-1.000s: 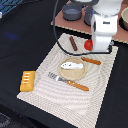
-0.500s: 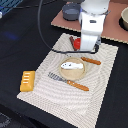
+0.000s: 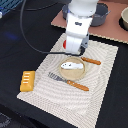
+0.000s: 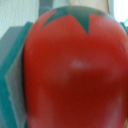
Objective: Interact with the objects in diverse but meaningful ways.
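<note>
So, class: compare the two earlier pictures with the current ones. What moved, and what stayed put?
The arm swung toward the exterior view's left and stayed level over the mat's far edge; the wrist view is now filled by the red tomato. The plate, white fish piece, fork and bread block stayed put.

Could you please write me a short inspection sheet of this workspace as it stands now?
Surface: striped beige placemat on black table.
Job's things: white fish-like piece on tan round plate; orange-handled fork beside plate; yellow ridged bread block near mat edge; red tomato fills wrist view.
Clutter: dark bowl behind.
Gripper: closed on the red tomato.
Cables: black cable loops across table.
Surroundings: brown board.
</note>
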Controlling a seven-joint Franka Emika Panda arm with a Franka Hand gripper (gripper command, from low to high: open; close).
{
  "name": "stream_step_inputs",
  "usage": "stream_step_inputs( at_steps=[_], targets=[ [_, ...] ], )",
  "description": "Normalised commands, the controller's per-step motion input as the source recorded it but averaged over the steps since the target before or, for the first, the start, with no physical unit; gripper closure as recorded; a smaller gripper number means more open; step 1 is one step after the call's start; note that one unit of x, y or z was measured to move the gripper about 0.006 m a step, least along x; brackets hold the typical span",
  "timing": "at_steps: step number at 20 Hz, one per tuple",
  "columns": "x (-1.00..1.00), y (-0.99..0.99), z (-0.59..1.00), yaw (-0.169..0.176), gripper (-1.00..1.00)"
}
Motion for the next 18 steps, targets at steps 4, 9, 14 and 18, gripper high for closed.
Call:
stream_step_inputs(
  at_steps=[4, 9, 14, 18],
  targets=[
    [-0.93, -0.22, -0.24, -0.061, 1.0],
    [-0.84, -0.17, -0.37, -0.056, 1.0],
    [-0.61, -0.07, -0.33, -0.031, 1.0],
    [-0.47, -0.01, -0.3, -0.003, 1.0]
  ],
)
